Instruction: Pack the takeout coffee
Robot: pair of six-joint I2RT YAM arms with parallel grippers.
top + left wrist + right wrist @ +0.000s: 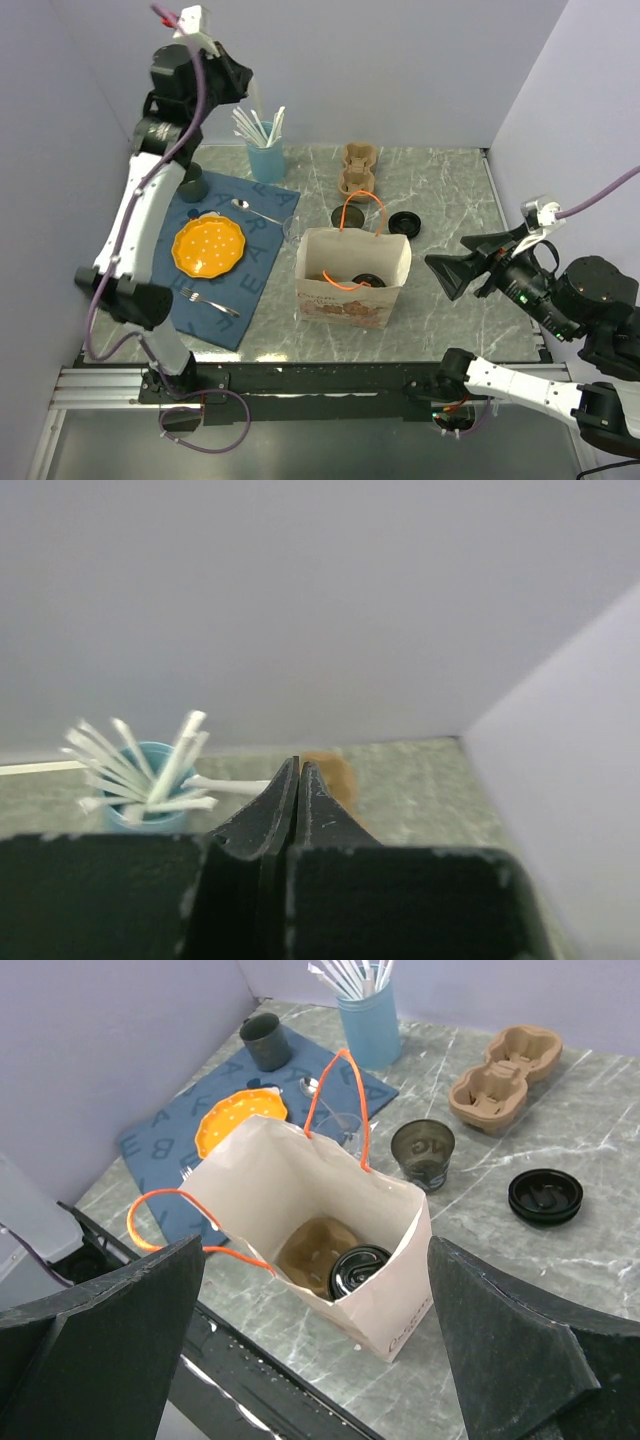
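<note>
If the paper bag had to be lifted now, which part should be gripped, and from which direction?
Grip the upright orange handle over the paper bag's far rim, coming straight down with jaws across the cord. The other handle droops sideways, and the thin open walls would likely crumple. A vertical lift keeps the lidded cup inside upright.

A: How does the left arm stand?
B: It is extended steeply upward from its base, with the wrist at the top. The left gripper has its jaws pressed together on a thin whitish straw.
A: And the right arm?
B: It is folded low at the near right. The right gripper points leftward, its fingers spread wide apart and gripping nothing.
</note>
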